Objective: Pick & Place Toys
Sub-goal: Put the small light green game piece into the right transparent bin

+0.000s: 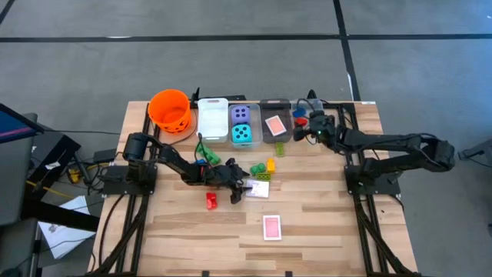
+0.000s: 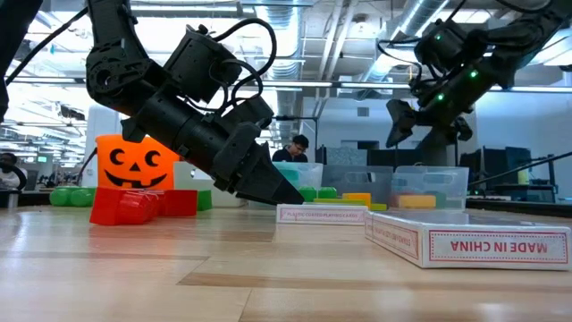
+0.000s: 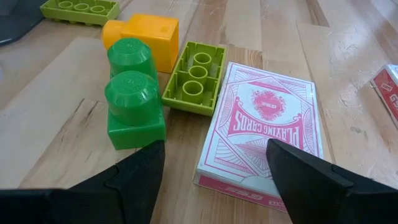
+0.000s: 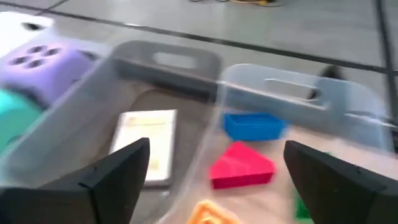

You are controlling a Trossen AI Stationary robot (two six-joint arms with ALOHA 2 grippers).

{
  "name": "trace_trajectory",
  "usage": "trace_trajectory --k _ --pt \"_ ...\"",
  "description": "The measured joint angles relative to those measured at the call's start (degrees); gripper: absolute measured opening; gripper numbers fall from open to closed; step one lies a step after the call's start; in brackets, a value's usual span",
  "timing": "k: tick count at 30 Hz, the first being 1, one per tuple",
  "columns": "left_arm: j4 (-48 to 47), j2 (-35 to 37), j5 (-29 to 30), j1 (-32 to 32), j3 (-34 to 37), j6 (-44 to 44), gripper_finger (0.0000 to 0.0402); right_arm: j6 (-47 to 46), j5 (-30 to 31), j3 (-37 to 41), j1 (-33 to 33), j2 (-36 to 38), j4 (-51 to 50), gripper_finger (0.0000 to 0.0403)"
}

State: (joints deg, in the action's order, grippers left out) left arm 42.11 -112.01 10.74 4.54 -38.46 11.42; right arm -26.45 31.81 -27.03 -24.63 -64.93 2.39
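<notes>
Over the table [image 1: 307,223], high view: my left gripper [image 1: 240,190] sits low near the centre, fingers apart, nose at the pink card pack [image 1: 257,188]. Clock read from that gripper: green brick [image 1: 256,168] and yellow brick [image 1: 270,164] at 1 o'clock, red brick [image 1: 211,201] at 8 o'clock, a second card pack [image 1: 271,227] at 5 o'clock, well apart. My right gripper [image 1: 314,131] hangs above the far-right clear bin [image 1: 304,115], fingers apart, nothing in them.

Low view: left fingers slope down to the table, tips just beside the pack's near end.

Left wrist view: pack [image 3: 261,134] lies flat, ahead of the gap and biased toward one finger [image 3: 311,177]; that finger overlaps its corner, and I cannot tell whether it touches. Stacked green brick [image 3: 132,102] lies just beyond the other finger; the lime brick [image 3: 196,78] touches the pack's far edge.

Step in hand, as I judge it: take the pack. Do it well by shifting sideways until the pack is centred, keeping the green brick outside the gap, pressing tips flat to the table, closing on the long edges.

Right wrist view: fingers wide; blue piece [image 4: 254,124] and red piece [image 4: 241,165] lie in the bin below, between them.
</notes>
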Motion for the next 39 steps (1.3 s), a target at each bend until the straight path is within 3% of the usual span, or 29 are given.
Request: trace_trajectory --k 7,15,22,29,39 --pt "0.0 0.0 0.0 0.0 0.0 0.0 0.0273 -2.5 3.2 0.0 13.2 0.6 -0.4 0.0371" --pt "0.1 0.0 0.2 0.0 0.0 0.0 0.0273 -17.7 7.5 0.0 30.9 -2.1 -0.3 0.0351" --pt "0.6 -0.1 0.2 0.0 0.1 2.4 0.0273 -29.4 12.2 0.0 40.7 -10.2 -0.2 0.0328" --pt "0.7 -0.1 0.2 0.0 0.1 2.5 0.0273 -39.1 18.0 0.0 41.4 -18.2 0.6 0.0309" --pt "1.0 -0.1 0.2 0.0 0.1 2.5 0.0273 -39.1 16.7 0.0 36.0 -26.2 12.7 0.0306"
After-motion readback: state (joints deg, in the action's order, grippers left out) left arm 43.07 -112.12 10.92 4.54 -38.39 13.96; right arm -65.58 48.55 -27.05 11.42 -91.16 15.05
